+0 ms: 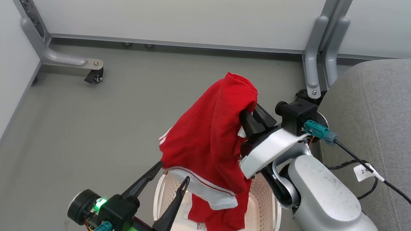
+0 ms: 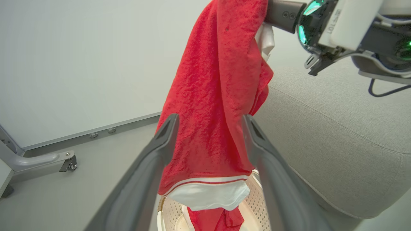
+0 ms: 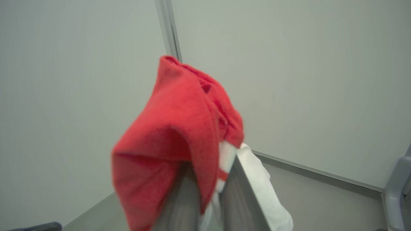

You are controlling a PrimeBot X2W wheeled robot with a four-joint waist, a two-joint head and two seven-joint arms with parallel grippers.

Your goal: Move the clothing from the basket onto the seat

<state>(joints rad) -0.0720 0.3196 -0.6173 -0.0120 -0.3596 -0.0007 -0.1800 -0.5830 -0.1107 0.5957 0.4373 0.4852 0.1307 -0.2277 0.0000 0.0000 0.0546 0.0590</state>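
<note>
Garment hangs from right gripper, its top pinched between the closed fingers, above the basket. Lower end drops into the basket. Basket sits on the floor, just left of the seat. Left gripper is over the basket's left rim, fingers spread, tips close by the garment's hem; contact unclear. In the left wrist view, the garment hangs beyond and between those fingers, seat to its right. Partition panels stand behind. One caster foot is on the floor far left; a support post stands behind the seat's left corner.
</note>
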